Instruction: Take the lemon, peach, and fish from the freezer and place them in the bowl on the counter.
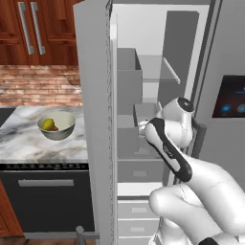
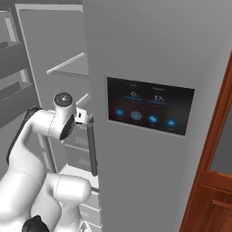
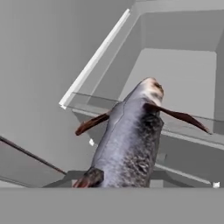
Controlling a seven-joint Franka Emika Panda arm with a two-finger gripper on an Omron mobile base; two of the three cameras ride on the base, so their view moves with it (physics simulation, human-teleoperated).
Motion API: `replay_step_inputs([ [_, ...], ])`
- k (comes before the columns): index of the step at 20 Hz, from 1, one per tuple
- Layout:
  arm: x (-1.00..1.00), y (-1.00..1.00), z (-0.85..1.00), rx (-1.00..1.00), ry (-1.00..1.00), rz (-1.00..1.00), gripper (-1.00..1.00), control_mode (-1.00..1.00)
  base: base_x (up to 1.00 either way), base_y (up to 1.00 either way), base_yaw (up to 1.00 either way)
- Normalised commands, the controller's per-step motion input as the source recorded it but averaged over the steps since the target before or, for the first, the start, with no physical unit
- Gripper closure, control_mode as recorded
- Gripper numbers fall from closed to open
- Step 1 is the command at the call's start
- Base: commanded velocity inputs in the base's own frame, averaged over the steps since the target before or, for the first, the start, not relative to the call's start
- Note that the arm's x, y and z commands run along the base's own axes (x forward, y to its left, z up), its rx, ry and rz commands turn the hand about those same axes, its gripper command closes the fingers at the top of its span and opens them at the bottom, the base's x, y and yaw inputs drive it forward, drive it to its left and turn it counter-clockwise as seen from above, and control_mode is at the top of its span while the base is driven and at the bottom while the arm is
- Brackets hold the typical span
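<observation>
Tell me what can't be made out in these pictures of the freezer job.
- Gripper fingertips: in the hand view the fish covers them, so the grip itself is unseen.
- Fish tail: cut off at the bottom of the hand view.
- Peach: in the left base view, mostly hidden behind the lemon and the bowl rim, too small to confirm.
- Freezer interior: in the right base view, largely blocked by the closed door and the arm.

The fish (image 3: 131, 140) is showing blue-grey mottled skin with reddish-brown fins. The bowl (image 1: 64, 131) is looking pale grey-green, the lemon (image 1: 48, 124) yellow-green, the bench (image 1: 28, 143) white with grey veins, the freezer (image 1: 95, 95) light grey.
</observation>
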Motion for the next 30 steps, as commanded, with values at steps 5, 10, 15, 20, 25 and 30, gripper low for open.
replay_step_inputs([
  [5, -1.00, -0.08, 0.60, 0.00, 0.00, 0.00, 1.00, -1.00, 0.00, 0.00, 0.00],
  [10, -0.91, -0.18, 0.66, -0.01, 0.00, 0.00, 1.00, -1.00, 0.00, 0.00, 0.00],
  [15, -0.58, -0.14, 0.82, -0.01, 0.00, 0.00, 1.00, -1.00, 0.00, 0.00, 0.00],
  [20, -0.40, -0.06, 0.60, 0.00, 0.06, 0.00, 1.00, -1.00, 0.00, 0.00, 0.00],
  [25, -0.30, -0.04, -0.01, 0.00, -0.06, 0.00, 1.00, -1.00, 0.00, 0.00, 0.00],
  [30, -0.47, -0.15, 0.00, 0.02, -0.18, -0.03, 1.00, -1.00, 0.00, 0.00, 0.00],
])
